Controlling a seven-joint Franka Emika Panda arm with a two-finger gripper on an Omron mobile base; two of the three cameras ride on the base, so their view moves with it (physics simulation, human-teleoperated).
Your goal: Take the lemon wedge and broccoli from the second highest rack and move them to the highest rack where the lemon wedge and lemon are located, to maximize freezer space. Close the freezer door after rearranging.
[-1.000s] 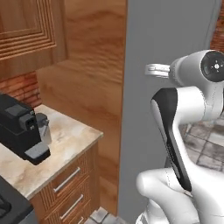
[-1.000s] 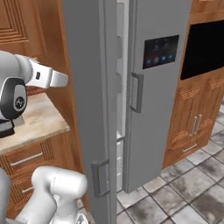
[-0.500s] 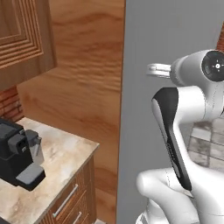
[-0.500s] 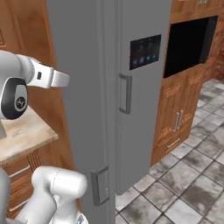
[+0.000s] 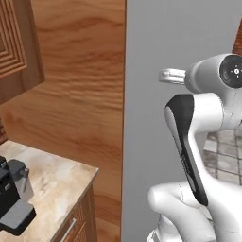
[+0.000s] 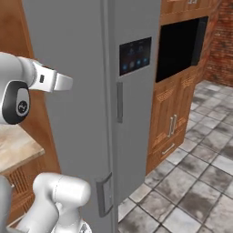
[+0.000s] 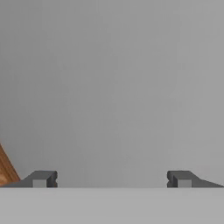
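1. Hand view shows you the gripper (image 7: 111, 179) with its two dark fingers (image 7: 41, 179) set wide apart, holding nothing.
2. You see a flat grey wall of the tall grey fridge (image 7: 113, 87) right in front of the fingers in that view, and a thin strip of brown wood at the low left corner.
3. You can find the fridge (image 6: 91, 91) in the right base view too, with its left door open.
4. You can see a dark touch screen (image 6: 134, 55) on the right fridge door, with a long grey handle (image 6: 119, 102) below it and to its left.
5. You can spot a second grey handle (image 6: 105, 195) lower down on the left door.
6. You cannot see the lemon wedge or the broccoli, because the open left door hides the racks.
7. Right of the fridge you see a black wall oven (image 6: 179, 48) set in brown wood cabinets (image 6: 173, 127), and a grey stone tile floor (image 6: 191, 182) below.
8. In the left base view you see the grey fridge side (image 5: 160, 71) behind the white arm, and a brown wood panel (image 5: 80, 94) just to its left.
9. Low on the left you see a pale stone table (image 5: 52, 182) with a black coffee machine (image 5: 12, 203) on it.
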